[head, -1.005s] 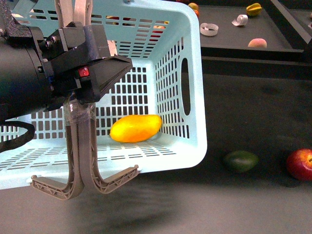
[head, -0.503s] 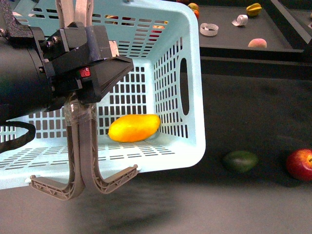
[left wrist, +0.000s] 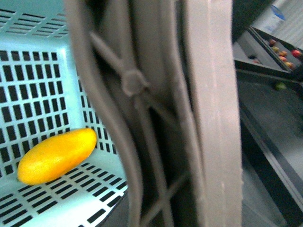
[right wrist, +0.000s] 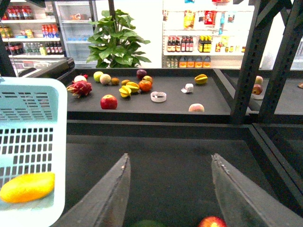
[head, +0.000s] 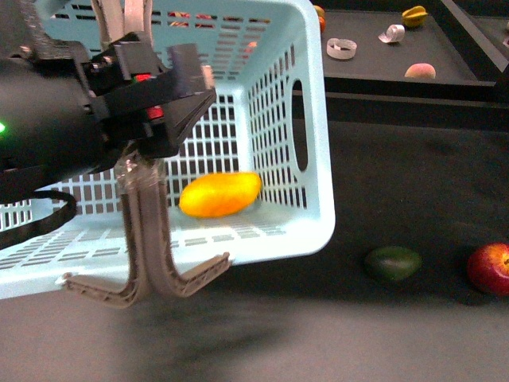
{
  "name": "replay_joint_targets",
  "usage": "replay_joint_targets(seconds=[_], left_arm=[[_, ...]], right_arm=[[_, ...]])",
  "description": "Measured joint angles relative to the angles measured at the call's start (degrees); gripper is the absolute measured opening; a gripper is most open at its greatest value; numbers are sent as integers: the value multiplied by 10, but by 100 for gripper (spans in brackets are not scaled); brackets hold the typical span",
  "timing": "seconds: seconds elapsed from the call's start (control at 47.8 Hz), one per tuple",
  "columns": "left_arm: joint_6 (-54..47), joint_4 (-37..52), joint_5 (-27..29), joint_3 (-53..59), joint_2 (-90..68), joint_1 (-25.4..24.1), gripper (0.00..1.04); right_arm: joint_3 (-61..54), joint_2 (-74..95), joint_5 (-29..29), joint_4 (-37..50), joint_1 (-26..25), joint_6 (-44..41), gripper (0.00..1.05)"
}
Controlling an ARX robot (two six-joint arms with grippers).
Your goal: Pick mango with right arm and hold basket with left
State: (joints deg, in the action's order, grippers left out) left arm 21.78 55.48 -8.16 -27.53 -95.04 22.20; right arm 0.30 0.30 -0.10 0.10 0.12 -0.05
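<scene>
Mango (head: 220,195) is lying inside the basket (head: 314,231), at four o'clock from the left tool (head: 147,155), which is clamping one basket wall. Right tool (right wrist: 170,158) is hanging spread apart. Glossy and likely slippery, so gripping across its narrow middle seems wisest.

Forward front view, close left wrist, farther right wrist; shared basket (head: 306,239) and mango (head: 220,195).
</scene>
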Motion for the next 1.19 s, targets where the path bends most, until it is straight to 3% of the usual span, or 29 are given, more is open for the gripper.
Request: replay_joint_targets(seconds=[0.126,0.23,0.398,0.586,0.942,1.194], left_arm=[[66,-52,104,-99,-56,1,17],[129,-81,144,-147,-87,-4,17],[318,-146,188,-251,-170,-48,17],[480,-154,213,-301,-228,-92,17],[595,-130,230,-322,-300,-143,17],[563,-150,249,-273,-265,-142,61]], right_arm=[[0,0,0,0,0,0,83],[0,0,0,0,0,0,98],[0,0,0,0,0,0,96],[0,0,0,0,0,0,96],[0,0,0,0,0,0,96],[0,-1,0,0,0,0,96]])
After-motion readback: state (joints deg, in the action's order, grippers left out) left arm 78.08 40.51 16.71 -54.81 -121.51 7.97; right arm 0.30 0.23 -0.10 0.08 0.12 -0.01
